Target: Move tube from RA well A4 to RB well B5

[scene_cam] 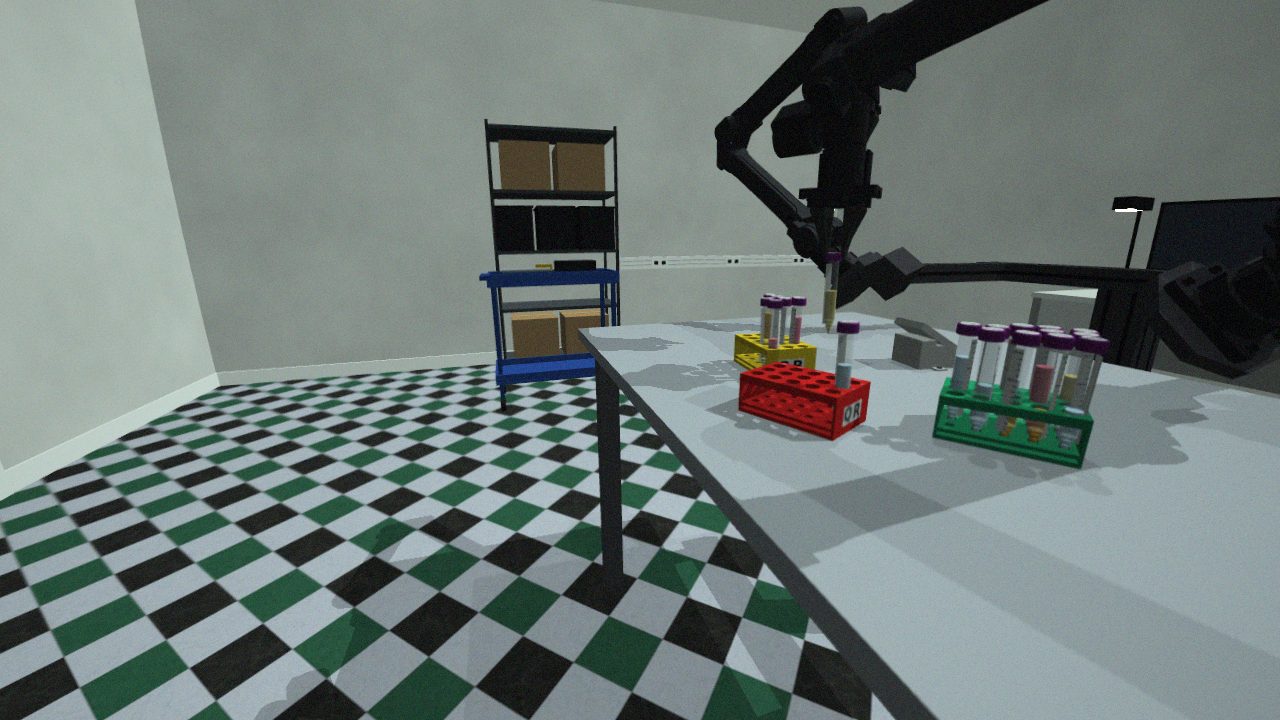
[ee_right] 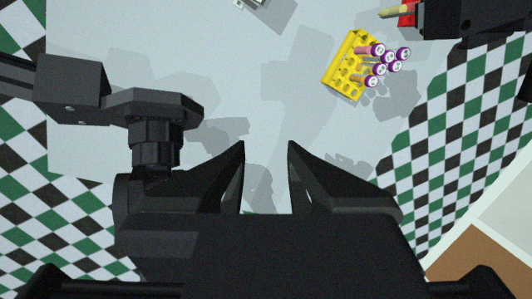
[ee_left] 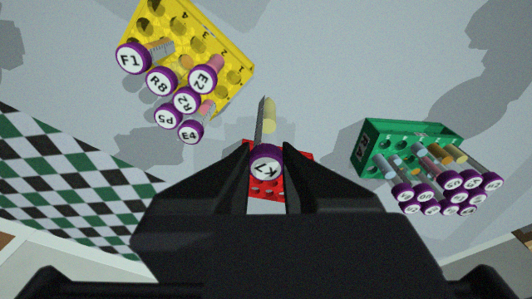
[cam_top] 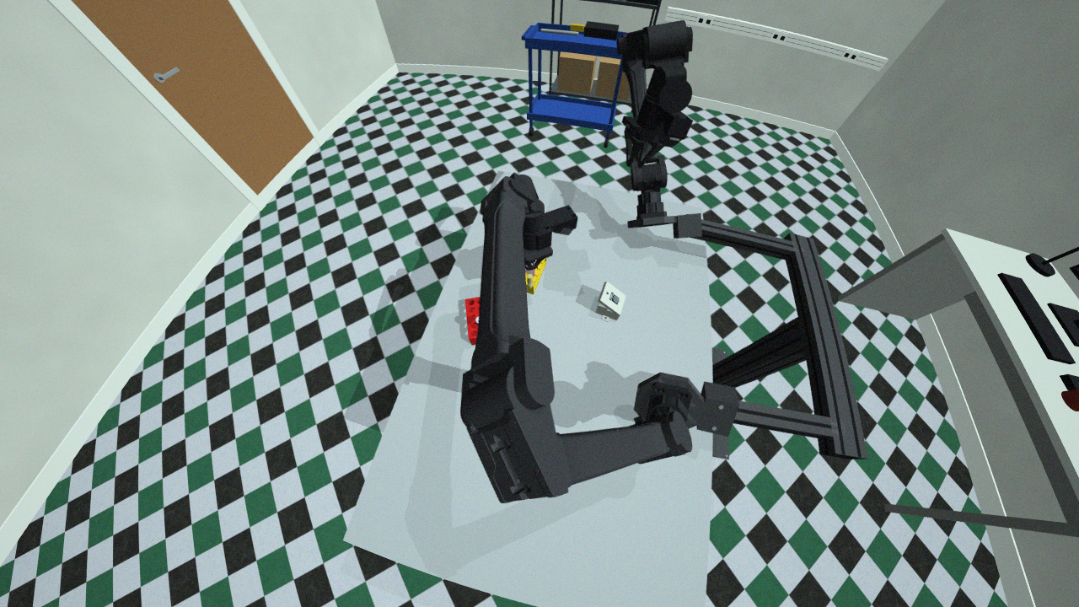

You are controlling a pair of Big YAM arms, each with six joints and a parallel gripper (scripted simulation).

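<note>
So the tube marked K7 (scene_cam: 830,300) (ee_left: 266,166) (ee_right: 392,11), purple cap with pale yellow stuff in the bottom, is held up off the table, near upright in the exterior view, not in any well. Yellow rack RB (cam_top: 536,279) (scene_cam: 747,351) (ee_left: 193,26) (ee_right: 341,62) sits level with six capped tubes in it. Green rack RA (scene_cam: 1011,411) (ee_left: 416,124) is level too, pretty packed with purple-capped tubes. The pale, slant-topped button box (cam_top: 607,292) (scene_cam: 921,349) (ee_right: 252,4) just sits on the table.

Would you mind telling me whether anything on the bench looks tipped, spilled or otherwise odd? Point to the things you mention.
Nothing looks tipped or spilled: the yellow rack (cam_top: 534,281) (scene_cam: 750,356) (ee_left: 233,62) (ee_right: 338,62), red rack (cam_top: 472,320) (scene_cam: 787,407) (ee_left: 266,192) (ee_right: 406,18) and green rack (scene_cam: 1011,438) (ee_left: 362,159) all sit flat. The yellow one is merely turned at an angle to the other two, which seems harmless.
</note>
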